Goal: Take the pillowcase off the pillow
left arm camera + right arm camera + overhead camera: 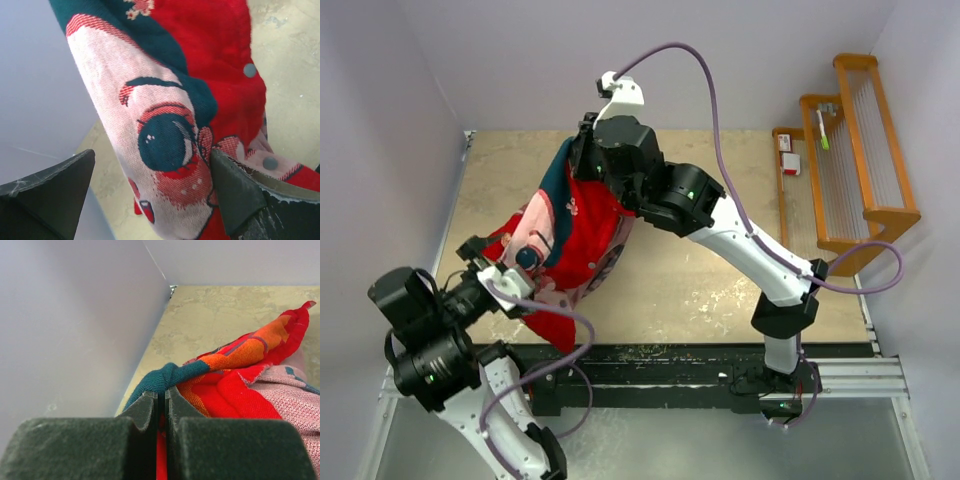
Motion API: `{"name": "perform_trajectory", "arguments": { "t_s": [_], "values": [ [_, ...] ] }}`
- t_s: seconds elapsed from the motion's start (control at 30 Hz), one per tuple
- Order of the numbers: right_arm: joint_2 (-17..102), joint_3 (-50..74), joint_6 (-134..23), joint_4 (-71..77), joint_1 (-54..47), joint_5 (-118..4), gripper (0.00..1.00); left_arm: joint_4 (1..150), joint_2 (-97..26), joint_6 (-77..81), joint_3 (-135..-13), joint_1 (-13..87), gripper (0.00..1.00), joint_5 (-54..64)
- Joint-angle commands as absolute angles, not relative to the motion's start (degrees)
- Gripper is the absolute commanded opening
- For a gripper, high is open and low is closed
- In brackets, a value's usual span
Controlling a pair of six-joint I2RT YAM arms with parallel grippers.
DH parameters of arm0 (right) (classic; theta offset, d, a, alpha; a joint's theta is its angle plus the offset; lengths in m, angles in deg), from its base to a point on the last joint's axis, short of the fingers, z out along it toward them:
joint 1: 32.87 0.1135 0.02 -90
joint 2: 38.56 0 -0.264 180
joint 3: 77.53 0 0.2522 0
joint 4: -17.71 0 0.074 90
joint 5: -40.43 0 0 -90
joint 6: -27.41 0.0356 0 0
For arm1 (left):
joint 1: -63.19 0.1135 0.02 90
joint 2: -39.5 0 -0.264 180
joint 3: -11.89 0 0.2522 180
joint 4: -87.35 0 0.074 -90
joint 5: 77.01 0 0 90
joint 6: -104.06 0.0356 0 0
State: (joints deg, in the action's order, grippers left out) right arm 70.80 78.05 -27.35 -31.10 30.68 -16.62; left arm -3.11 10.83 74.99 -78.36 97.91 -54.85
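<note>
Woven matt cloth pillowcase (170, 125), mottled stone-look matt table (710, 270), varnished wooden rack (855, 150), matt black pincer pads (142, 412).

the pillowcase (575, 225) hangs above the tabletop (720, 270) as a bunched drape of red-orange fabric. its top is high near the back and its lower end trails toward the front left. it shows a cartoon face with pale pink skin, a big dark teal eye and teal hair. one grey snap stud sits on the red part, another on a pink part. a teal-edged fold is pinched in the closed right end effector (161, 405), with faded pinkish-mauve inside showing beside it.
</note>
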Motion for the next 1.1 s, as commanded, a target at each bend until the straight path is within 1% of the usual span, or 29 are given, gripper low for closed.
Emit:
{"name": "perform_trajectory", "arguments": {
  "t_s": [0.0,0.1,0.17,0.23,0.3,0.33,0.37,0.4,0.43,0.47,0.5,0.53,0.6,0.63,0.7,0.73,0.8,0.9,1.0,1.07],
  "values": [
    [64.69,76.04,-27.16,-19.54,31.39,-14.47,0.0,0.47,7.8,75.09,-76.05,100.72,0.99,-62.18],
    [64.37,76.34,-27.5,-18.93,32.46,-16.02,0.0,-1.99,6.1,74.63,-74.13,103.18,0.99,-64.58],
    [63.45,74.25,-28.3,-16.5,32.74,-19.8,0.0,0.51,3.29,68.35,-73.0,103.84,0.94,-65.48],
    [62.62,72.81,-28.3,-15.91,32.86,-21.46,0.0,3.06,-0.08,62.25,-73.51,103.85,0.84,-66.94],
    [61.83,71.61,-28.95,-17.46,32.86,-20.54,0.0,6.26,-4.18,55.08,-75.29,103.85,0.65,-67.76],
    [61.18,70.26,-29.0,-19.01,32.79,-20.48,0.0,9.55,-6.13,49.51,-76.2,103.77,0.53,-67.28],
    [60.02,68.08,-28.58,-19.52,32.75,-20.31,0.0,13.18,-8.16,43.82,-76.97,103.73,0.38,-66.27],
    [58.22,65.7,-28.61,-19.21,32.41,-19.41,0.0,16.72,-9.92,38.61,-77.83,103.18,0.27,-63.84],
    [57.0,63.08,-28.62,-19.08,31.64,-18.99,0.0,19.76,-11.78,33.76,-78.39,101.71,0.19,-60.81],
    [55.69,60.7,-28.09,-19.21,30.43,-19.14,0.0,22.27,-13.7,30.41,-79.1,98.43,0.16,-56.9],
    [54.56,58.35,-27.34,-19.44,29.02,-19.89,0.0,22.32,-15.82,28.98,-80.28,93.36,0.15,-51.79],
    [53.58,56.07,-26.64,-19.69,27.3,-21.13,0.0,22.03,-18.05,27.45,-80.94,86.58,0.18,-46.32],
    [52.19,52.28,-25.01,-20.32,23.83,-23.38,0.0,21.84,-21.88,24.59,-81.64,73.16,0.29,-35.06],
    [51.73,50.89,-24.6,-20.8,22.27,-25.05,0.0,21.79,-23.32,24.18,-81.72,67.81,0.34,-31.42],
    [51.37,49.1,-24.51,-21.83,20.26,-26.19,0.0,21.26,-25.78,24.37,-82.23,61.36,0.5,-28.13],
    [51.43,48.95,-24.7,-22.67,19.23,-26.62,0.0,20.41,-26.78,25.78,-82.91,59.69,0.55,-27.58],
    [51.29,49.04,-25.38,-23.41,16.6,-28.13,0.0,17.98,-28.94,30.03,-85.38,58.48,0.57,-27.22],
    [51.93,51.5,-27.22,-23.62,13.71,-30.37,0.0,14.93,-31.89,35.61,-89.39,58.4,0.56,-27.76],
    [54.49,56.49,-29.45,-25.6,13.45,-30.66,0.0,16.57,-32.76,35.96,-89.45,57.82,0.54,-28.66],
    [55.98,57.9,-29.89,-24.54,13.45,-29.54,0.0,18.59,-32.28,35.79,-88.45,56.03,0.56,-26.63]
  ]
}}
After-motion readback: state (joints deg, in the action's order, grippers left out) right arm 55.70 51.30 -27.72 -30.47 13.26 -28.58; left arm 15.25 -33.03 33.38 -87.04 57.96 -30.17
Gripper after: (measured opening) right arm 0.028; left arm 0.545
